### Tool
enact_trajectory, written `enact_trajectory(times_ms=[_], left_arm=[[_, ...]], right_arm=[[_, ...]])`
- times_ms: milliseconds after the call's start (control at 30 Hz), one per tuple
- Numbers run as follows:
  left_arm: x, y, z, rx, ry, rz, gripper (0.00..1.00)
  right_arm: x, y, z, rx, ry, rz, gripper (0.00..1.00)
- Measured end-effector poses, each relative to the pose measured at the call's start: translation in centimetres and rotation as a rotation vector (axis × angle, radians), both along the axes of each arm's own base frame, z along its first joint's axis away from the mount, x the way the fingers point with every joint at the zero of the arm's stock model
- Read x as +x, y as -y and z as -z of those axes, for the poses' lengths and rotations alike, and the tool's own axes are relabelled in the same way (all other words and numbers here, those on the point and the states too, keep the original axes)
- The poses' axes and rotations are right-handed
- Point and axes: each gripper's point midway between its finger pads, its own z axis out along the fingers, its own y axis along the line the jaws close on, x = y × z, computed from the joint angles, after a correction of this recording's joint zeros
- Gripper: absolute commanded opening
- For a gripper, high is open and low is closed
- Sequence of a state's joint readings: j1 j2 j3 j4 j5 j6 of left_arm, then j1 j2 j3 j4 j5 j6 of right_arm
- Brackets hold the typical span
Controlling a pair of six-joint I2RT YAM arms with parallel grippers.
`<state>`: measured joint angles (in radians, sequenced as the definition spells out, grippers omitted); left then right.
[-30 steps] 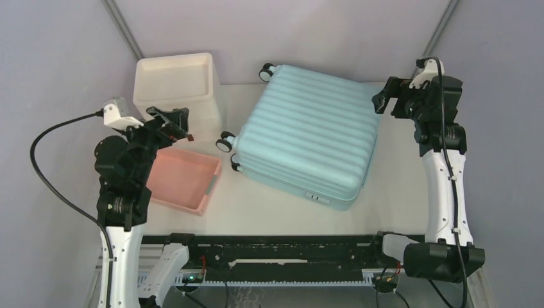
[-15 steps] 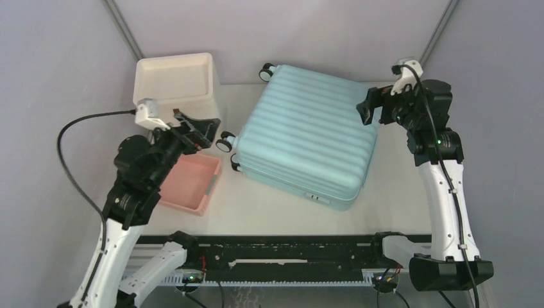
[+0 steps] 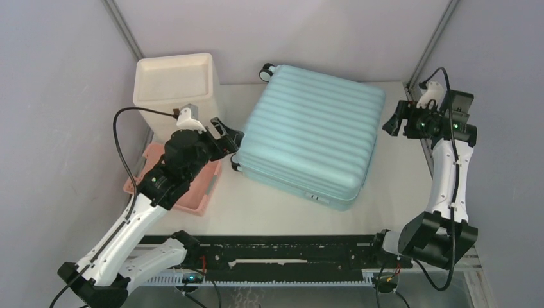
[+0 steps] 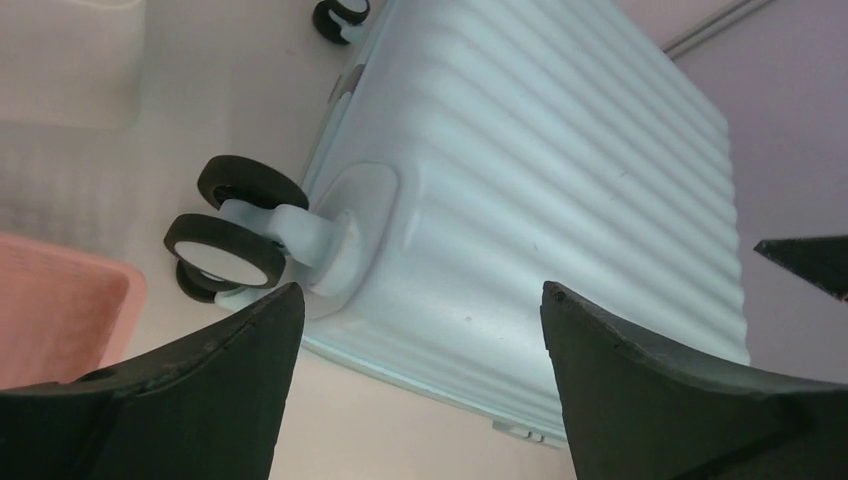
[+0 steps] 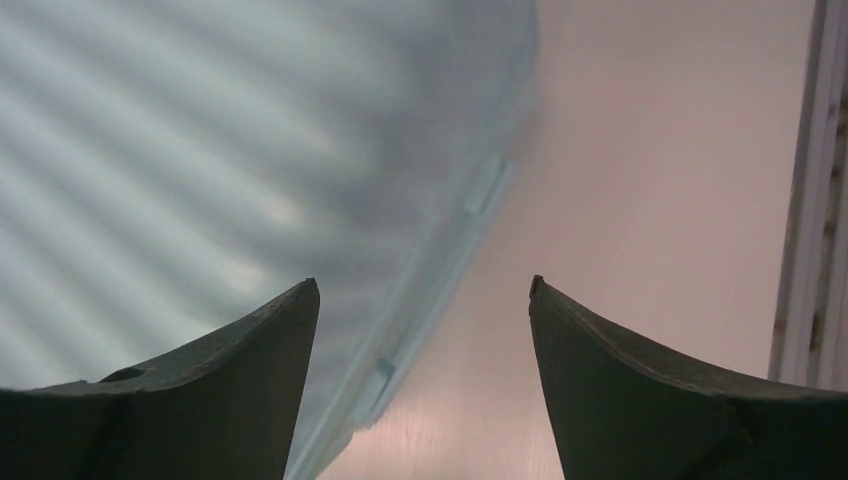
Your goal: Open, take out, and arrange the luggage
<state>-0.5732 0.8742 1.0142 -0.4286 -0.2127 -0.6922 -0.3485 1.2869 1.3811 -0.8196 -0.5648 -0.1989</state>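
The luggage (image 3: 311,131), a pale aqua ribbed hard-shell suitcase, lies flat and closed in the middle of the table. My left gripper (image 3: 228,136) hovers at its left corner by the caster wheels (image 4: 232,220), open with nothing between the fingers. In the left wrist view the left gripper (image 4: 420,292) frames the luggage (image 4: 560,170) and its near edge. Just off the suitcase's right side, the right gripper (image 3: 393,120) is open and empty. The right wrist view has the right gripper (image 5: 423,283) over the luggage (image 5: 200,150) edge and bare table.
A cream-white cabinet (image 3: 173,80) stands at the back left. A shallow pink basket (image 3: 204,194) sits in front of it, partly under my left arm. A metal rail (image 5: 810,200) runs along the table's right edge, close to the right gripper.
My left arm swung right, from over the basket to the suitcase's wheel corner. My right arm moved off the far right corner, toward me and down beside the suitcase.
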Motion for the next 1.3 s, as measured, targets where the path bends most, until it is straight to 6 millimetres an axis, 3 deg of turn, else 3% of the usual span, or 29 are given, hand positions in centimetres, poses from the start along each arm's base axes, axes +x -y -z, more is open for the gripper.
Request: enact_trajectory(times_ms=[133, 267, 433, 600, 733, 867, 1100, 1300], left_arm=[[0.2, -0.5, 0.9, -0.008, -0.018, -0.044, 0.91], [0.6, -0.7, 0.8, -0.038, -0.024, -0.080, 0.91], [1.0, -1.0, 1.6, -0.092, -0.051, -0.138, 0.92], [0.9, -1.3, 3.3, -0.143, -0.115, -0.198, 0.92], [0.9, -1.4, 4.1, -0.184, -0.145, -0.233, 0.92], [1.1, -1.4, 5.7, -0.210, -0.191, -0.268, 0.92], [2.6, -0.1, 8.2, -0.204, -0.260, -0.290, 0.89], [4.7, 1.9, 8.1, -0.238, -0.260, -0.263, 0.79]], right_arm=[[-1.4, 2.0, 4.1, 0.054, -0.121, 0.090, 0.75], [-2.0, 2.7, 7.7, 0.111, -0.232, 0.150, 0.65], [-1.8, 2.3, 13.0, 0.185, -0.367, 0.180, 0.66], [-0.9, 0.4, 16.6, 0.244, -0.456, 0.152, 0.66], [-0.3, -0.7, 17.3, 0.267, -0.470, 0.136, 0.62], [0.4, -0.8, 17.8, 0.277, -0.469, 0.150, 0.39], [0.8, -1.0, 18.8, 0.325, -0.502, 0.200, 0.14], [0.5, -0.3, 18.8, 0.358, -0.482, 0.242, 0.09]])
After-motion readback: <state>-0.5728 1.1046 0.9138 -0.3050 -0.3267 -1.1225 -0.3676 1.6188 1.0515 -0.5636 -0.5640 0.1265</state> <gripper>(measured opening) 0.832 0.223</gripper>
